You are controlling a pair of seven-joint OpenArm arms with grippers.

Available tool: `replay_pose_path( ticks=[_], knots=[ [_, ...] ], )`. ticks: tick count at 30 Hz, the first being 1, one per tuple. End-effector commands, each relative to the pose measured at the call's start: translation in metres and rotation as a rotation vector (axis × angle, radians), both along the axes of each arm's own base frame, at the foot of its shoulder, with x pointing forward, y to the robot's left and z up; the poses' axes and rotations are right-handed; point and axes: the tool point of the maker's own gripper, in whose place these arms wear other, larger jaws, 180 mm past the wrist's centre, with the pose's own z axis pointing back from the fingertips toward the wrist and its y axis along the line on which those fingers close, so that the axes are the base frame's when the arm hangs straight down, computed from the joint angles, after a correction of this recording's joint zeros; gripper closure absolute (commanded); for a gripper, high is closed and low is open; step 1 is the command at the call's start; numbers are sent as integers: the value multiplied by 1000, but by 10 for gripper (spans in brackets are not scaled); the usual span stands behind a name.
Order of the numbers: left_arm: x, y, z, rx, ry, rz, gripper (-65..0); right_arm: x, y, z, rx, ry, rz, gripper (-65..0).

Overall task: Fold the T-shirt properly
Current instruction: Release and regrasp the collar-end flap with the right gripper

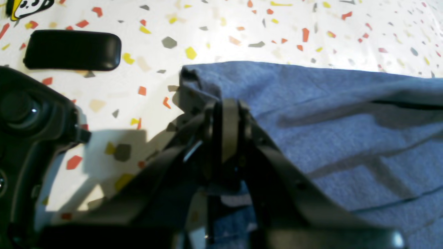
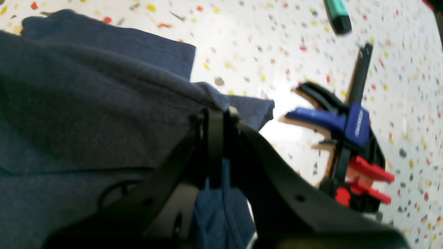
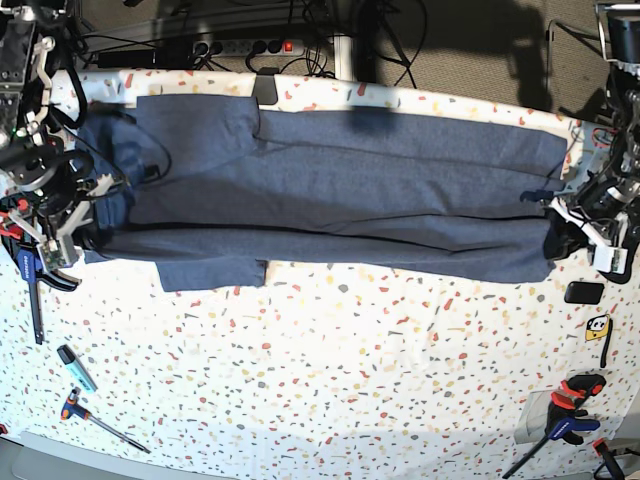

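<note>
Up close, the left claw (image 1: pixel 225 114) is pinched shut on a corner of the T-shirt (image 3: pixel 340 200), the blue cloth bunched between its jaws. Just beyond it on the tabletop (image 1: pixel 242 31) lies a flat black pad (image 1: pixel 72 50), apart from the cloth, and a yellow sticker (image 1: pixel 24 7) peeks in at the far corner. The right claw (image 2: pixel 216 119) is likewise closed on a fold of the shirt's other end. Close beside it a blue-and-red bar clamp (image 2: pixel 346 145) lies on the speckled surface, near the cloth edge but not touching it, and a green marker (image 2: pixel 337 15) sits farther off.

From above, the shirt lies stretched long across the far half of the tabletop, running nearly from the left edge to the right, one sleeve flap hanging toward the near side. A screwdriver (image 3: pixel 100 420) and a second clamp (image 3: pixel 560 420) lie in the near corners, well apart from the cloth, with open speckled surface between them.
</note>
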Motion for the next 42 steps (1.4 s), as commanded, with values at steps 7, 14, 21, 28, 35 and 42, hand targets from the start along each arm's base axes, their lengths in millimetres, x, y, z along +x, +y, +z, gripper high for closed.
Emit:
replay_pose_path(
  ticks=[7, 14, 21, 28, 35, 42],
  knots=[
    [1, 5, 8, 22, 6, -15, 0, -16, -14, 3, -24, -11, -17, 0],
    [-4, 15, 4, 61, 53, -32, 0, -32, -25, -5, -34, 16, -42, 0],
    [-14, 17, -8, 87, 136, -49, 0, -37, -20, -13, -5, 27, -54, 0],
    [-20, 16, -14, 89, 154, -54, 0, -48, -11, -34, 50, 84, -98, 0],
    [-21, 17, -14, 89, 157, -54, -119, -46, -9, -33, 62, 83, -101, -307],
    [-11, 29, 3, 110, 92, -42, -309, -17, 0, -11, 152, 24, -97, -307]
  ],
)
